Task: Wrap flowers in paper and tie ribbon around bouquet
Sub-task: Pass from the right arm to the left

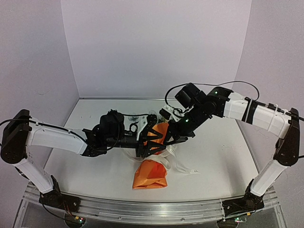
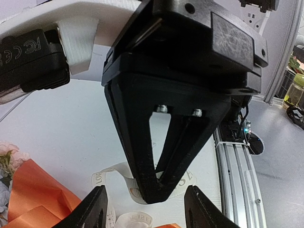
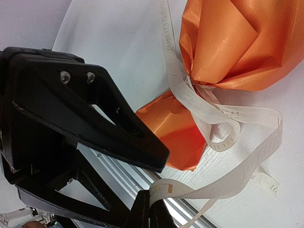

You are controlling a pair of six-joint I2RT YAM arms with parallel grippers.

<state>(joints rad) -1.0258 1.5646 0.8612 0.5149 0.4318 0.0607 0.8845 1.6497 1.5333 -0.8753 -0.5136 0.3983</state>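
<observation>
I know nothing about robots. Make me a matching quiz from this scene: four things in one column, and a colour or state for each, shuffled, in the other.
Column one:
1. paper
2. ribbon
3. left end effector
4. right end effector

Column two:
a. shut, pinching the ribbon
b. orange
c. open, holding nothing
d. cream-white

Right pairs: 1-b, 2-d, 3-c, 4-a.
</observation>
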